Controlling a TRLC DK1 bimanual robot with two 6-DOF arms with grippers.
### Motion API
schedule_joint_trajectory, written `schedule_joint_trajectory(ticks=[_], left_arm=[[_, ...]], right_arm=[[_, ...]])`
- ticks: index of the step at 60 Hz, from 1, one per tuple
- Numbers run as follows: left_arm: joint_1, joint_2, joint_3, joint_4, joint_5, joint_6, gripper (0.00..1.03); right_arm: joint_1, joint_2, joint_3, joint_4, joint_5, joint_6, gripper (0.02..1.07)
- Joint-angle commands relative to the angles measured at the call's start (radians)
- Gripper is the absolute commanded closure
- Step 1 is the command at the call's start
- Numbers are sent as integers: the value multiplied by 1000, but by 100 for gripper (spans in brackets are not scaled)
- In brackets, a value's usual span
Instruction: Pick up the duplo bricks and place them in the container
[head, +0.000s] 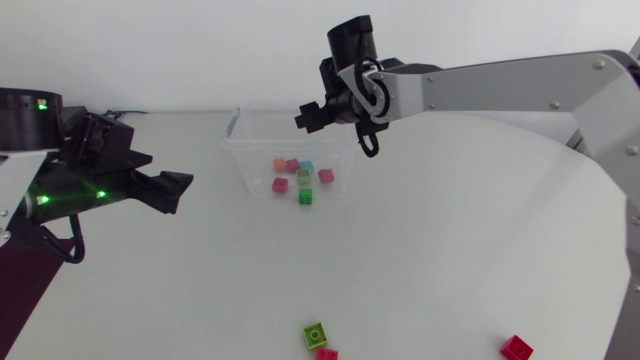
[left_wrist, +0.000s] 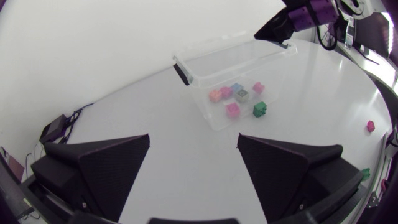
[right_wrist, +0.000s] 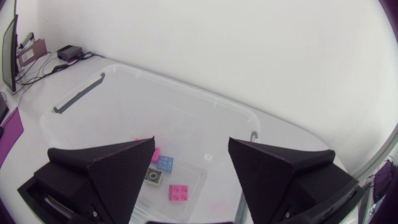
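A clear plastic container (head: 240, 150) stands at the table's middle back, with several duplo bricks in it, among them a green brick (head: 305, 196) and a magenta brick (head: 280, 186). My right gripper (head: 308, 115) hangs above the container's far side, open, with nothing between its fingers (right_wrist: 118, 168). Below it the right wrist view shows the container (right_wrist: 81, 99) with a blue brick (right_wrist: 165, 163) and a magenta brick (right_wrist: 179, 192). My left gripper (head: 175, 190) is open at the table's left, well short of the container (left_wrist: 186, 74). Loose on the table lie a green brick (head: 316, 333), a pink brick (head: 326, 353) and a red brick (head: 516, 347).
The loose bricks lie near the front edge, the green and pink ones touching, the red one further right. The left wrist view has a pink brick (left_wrist: 370, 126) and a green brick (left_wrist: 365, 173) far off beside its gripper (left_wrist: 194, 140).
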Motion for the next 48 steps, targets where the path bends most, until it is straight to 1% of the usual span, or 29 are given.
schedule_joint_trajectory(ticks=[1,3,4,9,12,18,25,28,31,33,37,40,45,48], left_arm=[[35,-23,-38,-5,26,30,4],[52,-23,-46,-2,36,33,4],[57,-23,-50,0,41,34,4],[78,-23,-69,12,59,34,4],[81,-23,-79,18,59,36,4],[83,-21,-101,36,64,36,4],[83,-21,-116,49,66,36,4],[86,-21,-118,50,67,36,4],[91,-23,-124,55,67,37,4],[100,-23,-127,56,73,39,4],[110,-23,-132,62,84,39,4],[110,-21,-138,69,84,40,4],[112,-20,-145,78,86,40,4],[112,-18,-148,81,86,39,4]], right_arm=[[27,-86,-81,41,44,-10,13],[44,-106,-111,26,64,-56,8],[49,-110,-119,21,64,-81,7],[75,-117,-160,-33,71,-196,7],[82,-133,-209,-33,70,-203,7],[95,-164,-321,35,73,-203,7],[96,-215,-443,139,103,-200,7],[96,-235,-473,148,90,-194,7],[95,-259,-499,129,31,-156,7],[99,-276,-532,142,8,-146,7],[119,-295,-576,178,8,-136,7],[133,-298,-599,208,21,-134,7],[156,-287,-608,227,73,-140,7],[164,-275,-610,253,125,-156,7]])
